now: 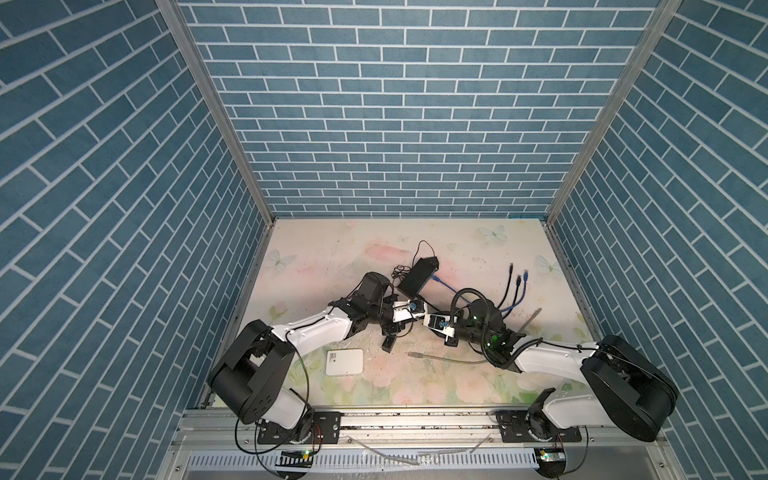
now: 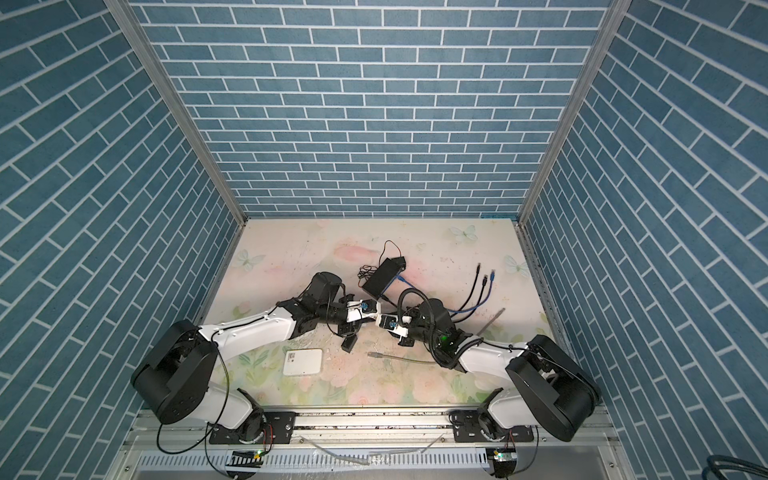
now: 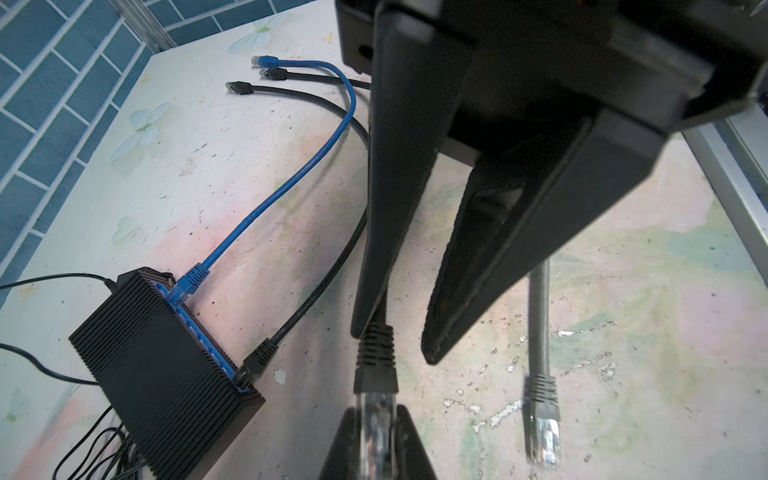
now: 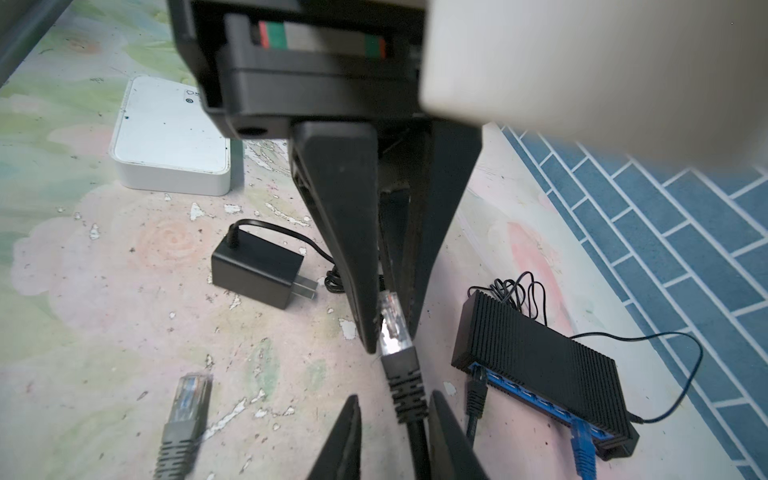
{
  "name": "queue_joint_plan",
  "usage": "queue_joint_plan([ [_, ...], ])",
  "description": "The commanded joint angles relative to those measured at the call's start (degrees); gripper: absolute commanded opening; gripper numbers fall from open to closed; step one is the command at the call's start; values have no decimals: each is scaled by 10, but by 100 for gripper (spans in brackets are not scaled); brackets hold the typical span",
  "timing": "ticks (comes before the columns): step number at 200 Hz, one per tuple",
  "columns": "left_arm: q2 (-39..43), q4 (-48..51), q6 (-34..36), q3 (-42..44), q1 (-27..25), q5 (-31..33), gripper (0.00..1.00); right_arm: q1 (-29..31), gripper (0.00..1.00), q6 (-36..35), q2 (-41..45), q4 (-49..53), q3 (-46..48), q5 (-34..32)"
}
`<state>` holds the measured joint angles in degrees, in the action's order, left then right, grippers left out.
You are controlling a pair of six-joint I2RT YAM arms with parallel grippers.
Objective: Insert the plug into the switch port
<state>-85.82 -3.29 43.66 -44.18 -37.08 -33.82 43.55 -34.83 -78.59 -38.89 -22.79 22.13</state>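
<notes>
Nearest us on the counter (image 1: pixel 332 249) lie a white box (image 1: pixel 344 362) and a loose grey cable (image 1: pixel 449 358). Both are well apart from the work, and we would leave them alone.

Just beyond, the two grippers meet tip to tip above the counter. The left gripper (image 3: pixel 397 343) is all but closed and holds the black cable's plug by its clear nose. The ribbed boot sticks out past its fingertips, off the counter. The right gripper (image 4: pixel 392 337) stands narrow around the boot and cable, one finger to each side. We cannot tell whether it pinches yet.

We judge this a hand-over or re-grip, meant to get a hold on the boot or cable behind the plug.

- **Grip first:** the right gripper should sit firmly on the boot or cable before the left one slackens, or the plug may twist or drop.
- **Nose free:** the nose points into the left gripper, so whichever gripper carries it on needs that nose clear and the latch tab unsqueezed.

Farther off, the switch (image 4: pixel 540 365) lies on the counter with its blue port row (image 4: pixel 536 395) showing.

- **Free ports:** a plugged-in black cable (image 4: pixel 476 390) sits at one end and a blue cable (image 4: pixel 582 444) towards the other. The ports between them look free.
- **Approach:** we would bring the plug level and square to one of those ports and push straight in, clear of both neighbours.
- **Sliding:** the switch looks light and nothing holds it, so it may slide. The spare gripper could steady it.

Farthest away, the loose cable ends (image 1: pixel 517 282) need no touching.
</notes>
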Motion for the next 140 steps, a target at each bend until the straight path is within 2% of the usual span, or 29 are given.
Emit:
queue_joint_plan([
  [1,5,6,5,-4,-2,-27,14,4,30,5,-7,-44,-2,-20],
  [36,10,1,6,4,-2,-26,14,4,33,6,8,-72,11,-50],
  [93,19,-4,7,8,-2,-27,14,4,32,6,12,-29,6,-2],
  [140,26,-1,13,9,-2,-30,14,4,30,8,0,-24,10,7],
])
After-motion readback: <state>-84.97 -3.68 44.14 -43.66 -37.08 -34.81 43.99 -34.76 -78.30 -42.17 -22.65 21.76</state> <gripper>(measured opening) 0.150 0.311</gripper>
